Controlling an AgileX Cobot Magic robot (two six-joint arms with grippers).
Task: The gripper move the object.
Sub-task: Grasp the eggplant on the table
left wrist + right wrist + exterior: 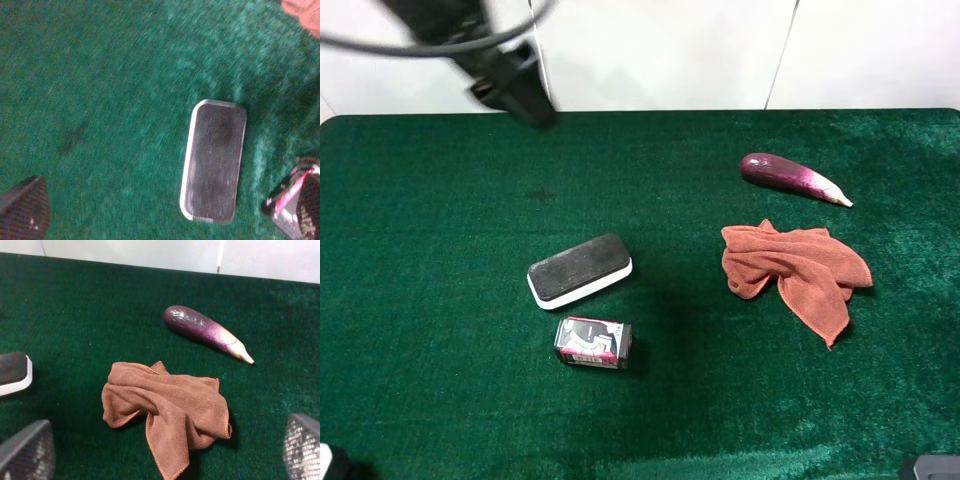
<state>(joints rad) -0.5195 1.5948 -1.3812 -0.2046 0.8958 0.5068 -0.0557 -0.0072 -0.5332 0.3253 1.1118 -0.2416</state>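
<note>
Two tools noted. Right tool [165, 457]: fingers [25, 452] spread wide, gripping nothing. Left tool [520, 95]: blurred, one finger [25, 210] visible, wide open. Eggplant [790, 176] lies untouched on the green bench [420, 300] toward its far right, near the orange cloth [795, 268] but apart from it.

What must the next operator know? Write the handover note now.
Left gripper: raised over the far-left part of the table, blurred; wide open.
Right gripper: open, empty, facing the cloth and the eggplant.
Eggplant: lies on the table, far right, just beyond the cloth, with no gripper on it.
Done: nothing visible.
Left: grasp and move the eggplant.
</note>
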